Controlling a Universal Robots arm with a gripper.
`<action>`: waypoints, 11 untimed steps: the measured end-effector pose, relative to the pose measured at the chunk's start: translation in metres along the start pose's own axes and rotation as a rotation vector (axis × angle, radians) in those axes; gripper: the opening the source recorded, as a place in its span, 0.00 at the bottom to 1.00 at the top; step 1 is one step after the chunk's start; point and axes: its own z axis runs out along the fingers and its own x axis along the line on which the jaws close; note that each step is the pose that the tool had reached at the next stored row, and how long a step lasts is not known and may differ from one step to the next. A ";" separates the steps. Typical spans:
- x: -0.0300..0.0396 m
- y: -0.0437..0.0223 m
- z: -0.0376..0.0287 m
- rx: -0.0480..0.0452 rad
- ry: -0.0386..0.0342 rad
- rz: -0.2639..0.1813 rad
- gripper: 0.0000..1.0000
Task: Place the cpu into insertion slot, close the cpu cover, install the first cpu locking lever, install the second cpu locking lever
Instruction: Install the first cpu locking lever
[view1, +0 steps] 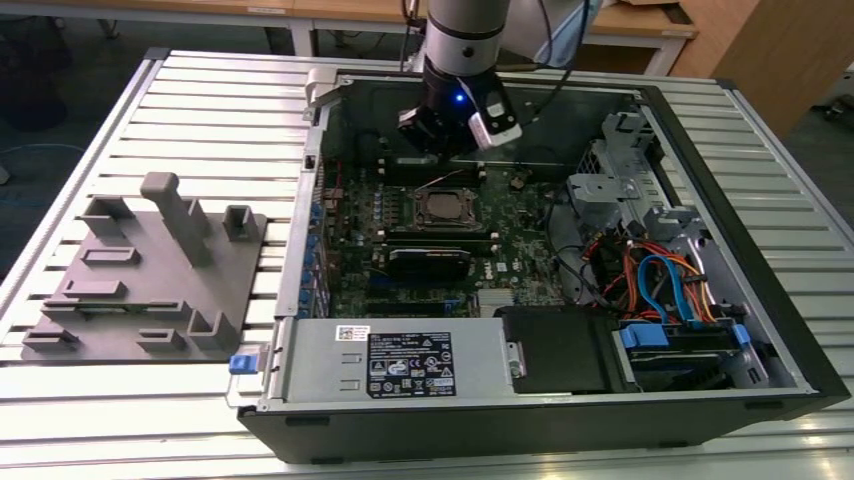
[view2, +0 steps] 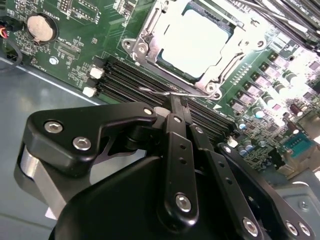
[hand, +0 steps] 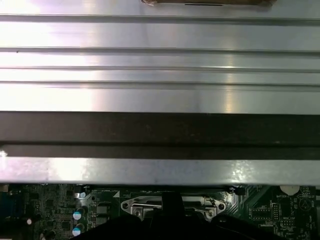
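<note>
The cpu (view2: 197, 40), a pale silvery square, lies in the insertion slot (view1: 441, 208) on the green motherboard inside the open computer case. The cpu cover (view2: 220, 75) lies flat around it as a silvery frame. A thin wire locking lever (view2: 152, 92) runs along the socket's edge beside the memory slots. My gripper (view2: 176, 102) hangs over that edge, its black fingers shut together with the tips right at the lever wire; I cannot tell whether they pinch it. In the exterior view the gripper (view1: 446, 150) sits just behind the socket. The first wrist view catches the cover (hand: 131, 205).
Black memory slots (view2: 125, 77) and a coin battery (view2: 40, 27) lie near the socket. The case's back wall (hand: 160, 130) is close behind the gripper. A drive cage with cables (view1: 667, 280) and a power supply (view1: 400, 360) fill the case's other sides. A grey fixture (view1: 147, 270) stands on the table.
</note>
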 end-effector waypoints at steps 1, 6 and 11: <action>-0.0007 -0.0001 0.0004 0.0000 0.0000 0.000 0.11; -0.0044 -0.0002 0.0024 0.0000 0.0000 0.000 0.11; -0.0085 -0.0003 0.0042 0.0000 0.0000 0.000 0.11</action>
